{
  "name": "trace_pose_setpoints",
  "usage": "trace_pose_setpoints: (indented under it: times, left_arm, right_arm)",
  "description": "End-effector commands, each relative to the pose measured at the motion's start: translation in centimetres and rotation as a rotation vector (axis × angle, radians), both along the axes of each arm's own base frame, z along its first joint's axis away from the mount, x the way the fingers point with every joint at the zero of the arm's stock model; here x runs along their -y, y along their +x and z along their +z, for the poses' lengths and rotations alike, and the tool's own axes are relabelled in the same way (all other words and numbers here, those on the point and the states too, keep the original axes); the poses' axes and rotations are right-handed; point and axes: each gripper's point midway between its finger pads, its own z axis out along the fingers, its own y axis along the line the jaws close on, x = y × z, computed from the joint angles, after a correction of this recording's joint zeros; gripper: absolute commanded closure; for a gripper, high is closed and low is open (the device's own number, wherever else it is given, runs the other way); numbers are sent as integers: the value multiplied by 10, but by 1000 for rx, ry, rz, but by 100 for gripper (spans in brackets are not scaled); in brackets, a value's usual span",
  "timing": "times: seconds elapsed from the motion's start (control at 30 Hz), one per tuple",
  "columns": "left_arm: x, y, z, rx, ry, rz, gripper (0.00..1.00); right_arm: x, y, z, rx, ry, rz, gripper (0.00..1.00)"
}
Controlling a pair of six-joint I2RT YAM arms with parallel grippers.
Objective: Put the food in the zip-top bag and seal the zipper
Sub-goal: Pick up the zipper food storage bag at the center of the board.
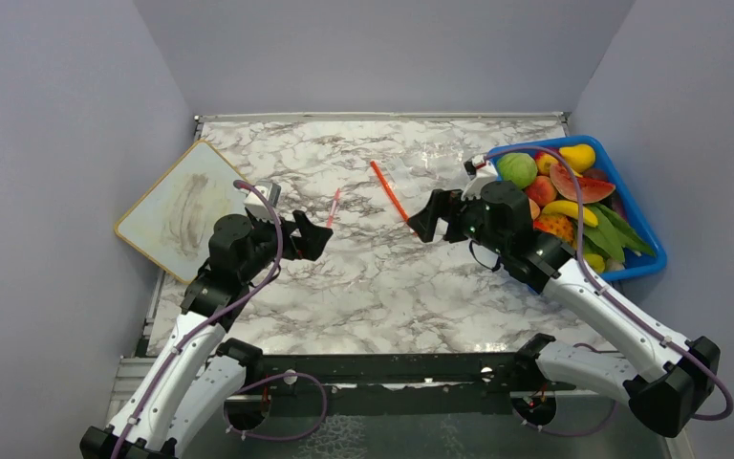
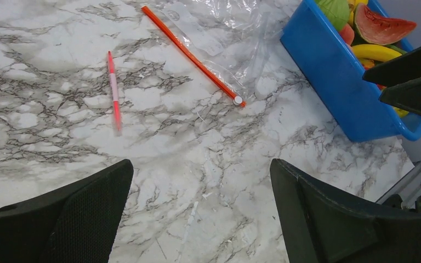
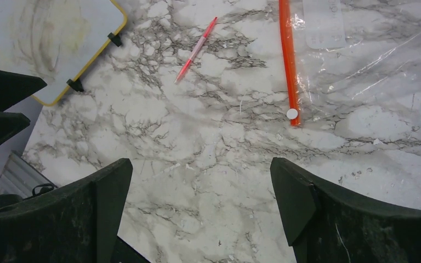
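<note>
The clear zip-top bag lies flat on the marble table, far middle; it also shows in the left wrist view and the right wrist view. Its red-orange zipper ends in a white slider. The food is piled in a blue bin at the right: a green round one, a watermelon slice, bananas, orange and red fruits. My left gripper is open and empty, left of the bag. My right gripper is open and empty, just near of the zipper's end.
A short pink stick lies left of the bag. A small whiteboard with a yellow rim lies at the left edge. Grey walls close in the table on three sides.
</note>
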Motion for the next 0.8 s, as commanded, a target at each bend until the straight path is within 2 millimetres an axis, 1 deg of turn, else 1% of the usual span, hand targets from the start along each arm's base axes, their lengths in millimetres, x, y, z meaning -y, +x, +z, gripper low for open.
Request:
trace_pose_setpoints:
  times: [0.0,0.2,0.33,0.47,0.6,0.63,0.7,0.73,0.77]
  left_arm:
    - [-1,3,16,61,1,-1,0]
    - [-5,3,11,71,29,10,0]
    - [-6,1,15,85,26,8,0]
    - [-12,2,16,101,40,39,0]
    - [-15,0,20,118,36,49,0]
    - [-15,0,20,118,36,50,0]
    - [-15,-1,21,124,36,51,0]
    - [-15,-1,22,127,34,50,0]
    - [-15,-2,23,130,32,48,0]
  right_arm:
    - [0,6,11,54,-10,14,1]
    - [5,16,-5,41,-84,-21,1]
    - [3,25,-21,23,-151,-13,1]
    - [-3,32,-42,-10,-237,41,8]
    - [6,46,-70,-50,-376,16,16]
    - [9,50,-77,-55,-410,2,19]
    - [11,56,-91,-75,-464,-1,35]
    - [10,59,-95,-80,-481,9,41]
    - [7,61,-98,-91,-491,15,44]
